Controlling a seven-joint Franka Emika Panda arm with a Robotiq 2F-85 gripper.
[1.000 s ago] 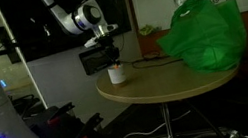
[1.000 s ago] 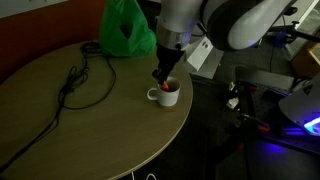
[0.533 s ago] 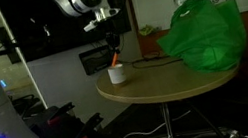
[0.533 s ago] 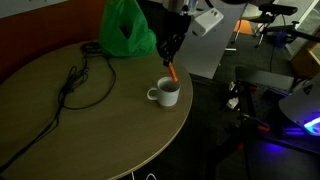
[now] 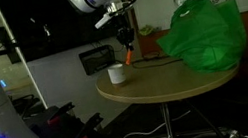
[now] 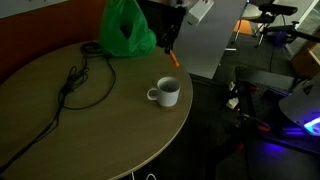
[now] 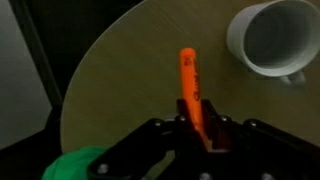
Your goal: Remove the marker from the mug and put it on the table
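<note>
My gripper (image 7: pixel 196 122) is shut on the orange-red marker (image 7: pixel 190 85) and holds it in the air above the table. The marker hangs below the fingers in both exterior views (image 5: pixel 125 52) (image 6: pixel 173 59). The white mug (image 5: pixel 117 74) stands near the table's edge, empty inside as the wrist view (image 7: pixel 275 38) shows, and also appears in an exterior view (image 6: pixel 166 93). The gripper (image 5: pixel 124 38) is up and to the side of the mug, toward the green bag. The round tan table (image 5: pixel 167 84) (image 6: pixel 60 130) (image 7: pixel 120 80) lies below.
A big green bag (image 5: pixel 202 34) (image 6: pixel 126 30) sits on the table's far side. A black cable (image 6: pixel 78 85) snakes across the top. A black box-shaped device (image 5: pixel 97 58) stands behind the mug. The table edge is close to the mug.
The gripper lifted the marker out of the mug and rose, then moved sideways away from the mug toward the green bag. The mug stayed in place.
</note>
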